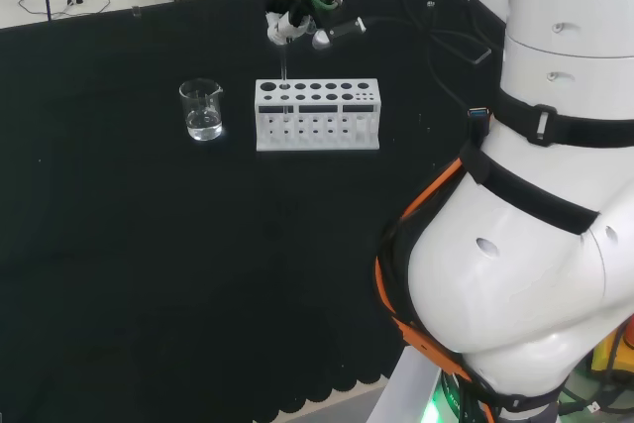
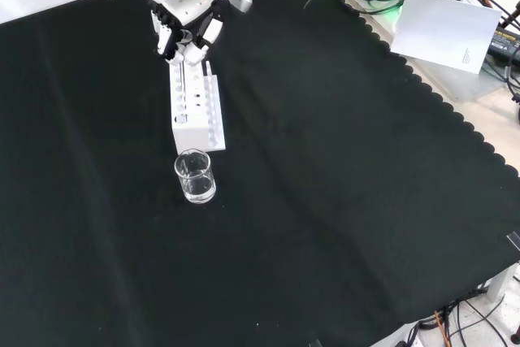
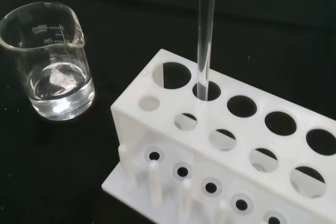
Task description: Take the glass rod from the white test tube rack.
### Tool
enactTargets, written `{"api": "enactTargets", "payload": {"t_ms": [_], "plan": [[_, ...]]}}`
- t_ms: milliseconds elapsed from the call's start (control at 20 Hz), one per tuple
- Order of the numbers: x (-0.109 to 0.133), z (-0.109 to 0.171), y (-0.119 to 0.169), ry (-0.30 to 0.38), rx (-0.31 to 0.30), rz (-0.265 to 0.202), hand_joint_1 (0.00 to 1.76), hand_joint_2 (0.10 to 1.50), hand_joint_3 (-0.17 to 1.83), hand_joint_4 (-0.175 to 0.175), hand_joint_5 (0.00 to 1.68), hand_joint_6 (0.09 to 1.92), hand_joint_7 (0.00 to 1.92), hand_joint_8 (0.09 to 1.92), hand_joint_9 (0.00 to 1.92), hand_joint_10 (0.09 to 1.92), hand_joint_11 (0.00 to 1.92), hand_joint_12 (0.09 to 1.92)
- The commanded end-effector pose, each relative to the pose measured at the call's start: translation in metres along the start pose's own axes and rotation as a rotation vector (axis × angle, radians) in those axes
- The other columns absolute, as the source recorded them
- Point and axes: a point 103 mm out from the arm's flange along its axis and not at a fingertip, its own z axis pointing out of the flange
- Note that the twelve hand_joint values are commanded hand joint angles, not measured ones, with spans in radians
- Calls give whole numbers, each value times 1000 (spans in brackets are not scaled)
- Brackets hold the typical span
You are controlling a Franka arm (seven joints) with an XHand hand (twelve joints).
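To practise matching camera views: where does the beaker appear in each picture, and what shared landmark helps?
Head view: beaker left of the rack.
Front view: beaker just below the rack's near end.
Wrist view: beaker close beside the rack's end.
Shared landmark: the rack.

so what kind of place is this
Probably a lab bench set up for robot trials: a white test tube rack holding a glass rod, a graduated beaker, and black cloth beneath.

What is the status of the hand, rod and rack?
Hand curled over rack's end. Clear glass rod upright, tip still in white test tube rack hole. Glass beaker stands apart, nothing blocking.
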Motion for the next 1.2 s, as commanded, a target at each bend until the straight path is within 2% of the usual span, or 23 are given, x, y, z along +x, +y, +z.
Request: {"api": "enactTargets", "payload": {"t_ms": [50, 150, 250, 450, 600, 800, 1200], "plan": [[5, -8, 0, -13, -111, 13, 1211, 1056, 181, -175, 882, 1100, 1109, 1055, 1553, 922, 1543, 892], [6, -16, -3, -2, -183, 23, 1261, 869, 504, -175, 905, 1065, 1124, 1116, 1564, 948, 1569, 849], [6, -25, -7, 32, -249, 38, 1284, 735, 726, -175, 951, 1037, 1164, 1137, 1580, 983, 1575, 860], [8, -50, -16, 61, -360, 46, 1305, 609, 899, -175, 1031, 973, 1234, 1104, 1630, 978, 1594, 958], [11, -68, -23, 84, -387, 48, 1311, 582, 925, -175, 1061, 939, 1260, 1072, 1648, 953, 1594, 996], [15, -84, -34, 71, -412, 42, 1316, 561, 939, -175, 1085, 908, 1286, 1031, 1656, 933, 1598, 1021], [22, -113, -58, 41, -414, 33, 1320, 555, 930, -175, 1105, 867, 1304, 996, 1665, 913, 1604, 1042]]}}
